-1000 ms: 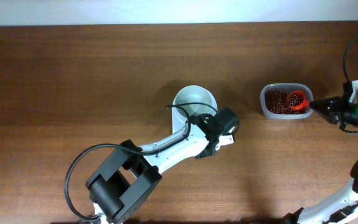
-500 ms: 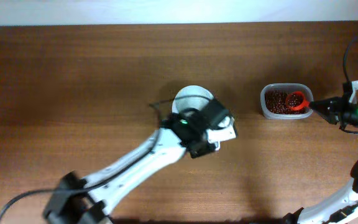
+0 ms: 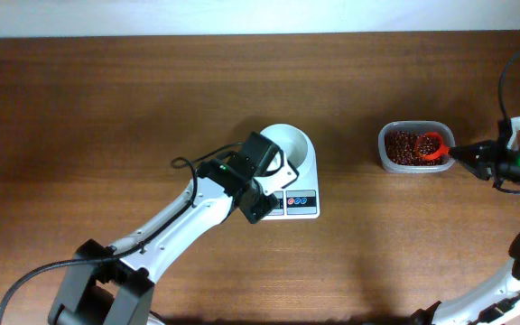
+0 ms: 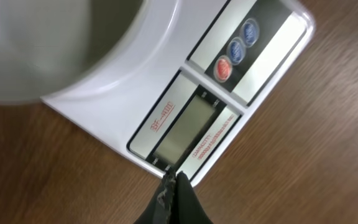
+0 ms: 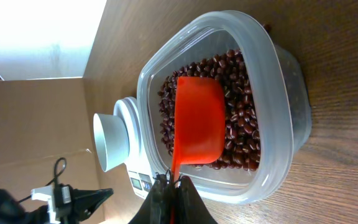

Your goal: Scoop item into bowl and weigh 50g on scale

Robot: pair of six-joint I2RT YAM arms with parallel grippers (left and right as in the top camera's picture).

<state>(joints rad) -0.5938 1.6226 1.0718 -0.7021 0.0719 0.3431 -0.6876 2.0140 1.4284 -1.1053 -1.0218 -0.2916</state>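
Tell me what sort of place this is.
Probably a robot test bench set up for kitchen-style weighing, not a real kitchen: a wooden table, a white scale carrying a bowl, a clear tub of beans with a red scoop in it, and a robot arm reaching over.

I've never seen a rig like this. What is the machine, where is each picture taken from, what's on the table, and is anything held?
Two robot arms work at a wooden table, each ending in a two-finger gripper. One picture looks down from above; the other two come from cameras on the wrists, so each shows its own fingers at the bottom. On the table stand a white kitchen scale with a white bowl on it and, apart from it, a clear plastic tub of small reddish-brown beans. The right gripper is shut on the handle of a red scoop that rests on the beans. The left gripper is shut, holds nothing and points at the scale's front edge by the display.
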